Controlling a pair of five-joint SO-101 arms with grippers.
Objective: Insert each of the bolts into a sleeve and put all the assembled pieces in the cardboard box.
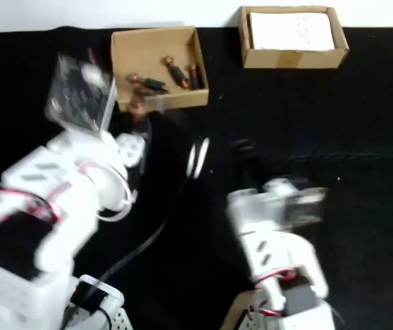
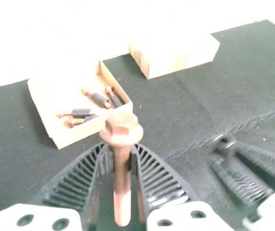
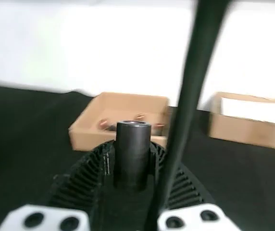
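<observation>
Black cloth (image 1: 361,137) covers the whole table, and behind it is a plain white background. At the far side stands the open cardboard box (image 1: 183,100), and several assembled pieces (image 1: 176,72) lie on its floor, each one a copper bolt pushed into a dark sleeve. To the side of it, well apart, is a second box (image 1: 289,58) with a white sheet (image 1: 291,31) inside. The left gripper (image 2: 121,149) is closed around a copper bolt (image 2: 122,130). It holds the shank between its ribbed fingers, with the hexagonal head upward above the fingertips. In the high view this bolt is just in front of the near wall of the cardboard box. The right gripper (image 3: 132,149) is closed on a black sleeve (image 3: 133,144), which stands upright between the fingers with its open end on top. The bolt and the sleeve are apart, not joined. A black cable (image 3: 190,110) crosses the right wrist view beside the sleeve.
</observation>
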